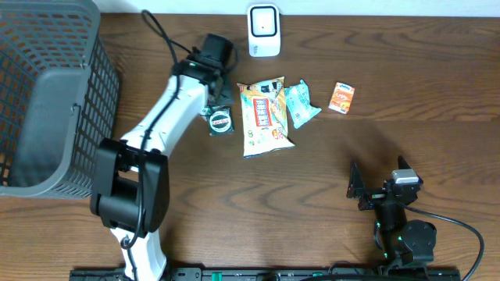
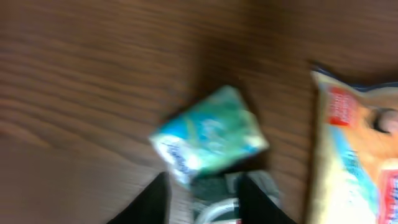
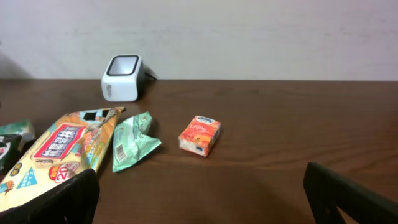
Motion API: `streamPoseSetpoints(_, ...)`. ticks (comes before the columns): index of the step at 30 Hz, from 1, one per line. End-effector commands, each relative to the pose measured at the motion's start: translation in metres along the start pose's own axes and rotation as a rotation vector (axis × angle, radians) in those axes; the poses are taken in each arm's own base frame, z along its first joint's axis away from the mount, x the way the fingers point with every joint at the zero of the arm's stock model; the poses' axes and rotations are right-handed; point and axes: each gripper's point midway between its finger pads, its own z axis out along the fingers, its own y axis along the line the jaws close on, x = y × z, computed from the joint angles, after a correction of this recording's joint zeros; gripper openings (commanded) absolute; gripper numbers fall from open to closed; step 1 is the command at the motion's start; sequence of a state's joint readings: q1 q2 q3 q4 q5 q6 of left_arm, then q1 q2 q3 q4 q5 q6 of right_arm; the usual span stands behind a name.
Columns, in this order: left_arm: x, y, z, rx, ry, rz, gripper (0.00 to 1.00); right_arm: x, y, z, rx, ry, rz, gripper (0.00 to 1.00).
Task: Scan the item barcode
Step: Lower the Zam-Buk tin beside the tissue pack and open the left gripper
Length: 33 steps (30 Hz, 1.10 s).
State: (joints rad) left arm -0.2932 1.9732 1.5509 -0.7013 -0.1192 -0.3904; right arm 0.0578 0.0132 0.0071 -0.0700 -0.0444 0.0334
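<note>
Likely light, soft and slippery, the packet (image 1: 221, 120) lies beside the bag (image 1: 266, 117) well below the tips of the left gripper (image 2: 204, 183), not clamped, best pinched across its edges, while the right gripper (image 3: 200, 180) gapes.

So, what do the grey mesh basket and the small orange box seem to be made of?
The grey mesh basket looks like moulded matte plastic: its lattice walls are even and dull. The small orange box is probably printed cardboard, from its flat faces and straight edges.
</note>
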Motion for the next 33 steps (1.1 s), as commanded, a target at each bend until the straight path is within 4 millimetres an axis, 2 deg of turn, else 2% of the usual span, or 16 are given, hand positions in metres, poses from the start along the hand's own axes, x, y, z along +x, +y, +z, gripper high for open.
streamPoseSetpoints(1, -0.006, 0.023, 0.007, 0.003, 0.029, -0.101, 0.24, 0.002, -0.003, 0.000, 0.015, 0.006, 0.008, 0.99)
streamPoseSetpoints(3, 0.000, 0.016, 0.011, 0.093, 0.085, -0.125, 0.19, 0.002, -0.003, 0.000, 0.015, 0.006, 0.008, 0.99)
streamPoseSetpoints(6, 0.007, 0.011, 0.017, 0.131, 0.126, -0.130, 0.14, 0.002, -0.003, 0.000, 0.015, 0.006, 0.008, 0.99)
streamPoseSetpoints(13, 0.024, 0.000, 0.033, 0.120, 0.176, -0.099, 0.12, 0.002, -0.003, 0.000, 0.015, 0.006, 0.008, 0.99)
streamPoseSetpoints(22, 0.044, 0.003, 0.046, 0.091, 0.236, -0.089, 0.08, 0.002, -0.003, 0.000, 0.015, 0.006, 0.008, 0.99)
streamPoseSetpoints(28, 0.058, -0.003, 0.039, 0.127, 0.301, -0.078, 0.08, 0.002, -0.003, 0.000, 0.015, 0.006, 0.008, 0.99)
streamPoseSetpoints(33, 0.056, -0.003, 0.025, 0.139, 0.303, -0.068, 0.08, 0.002, -0.003, 0.000, 0.015, 0.006, 0.008, 0.99)
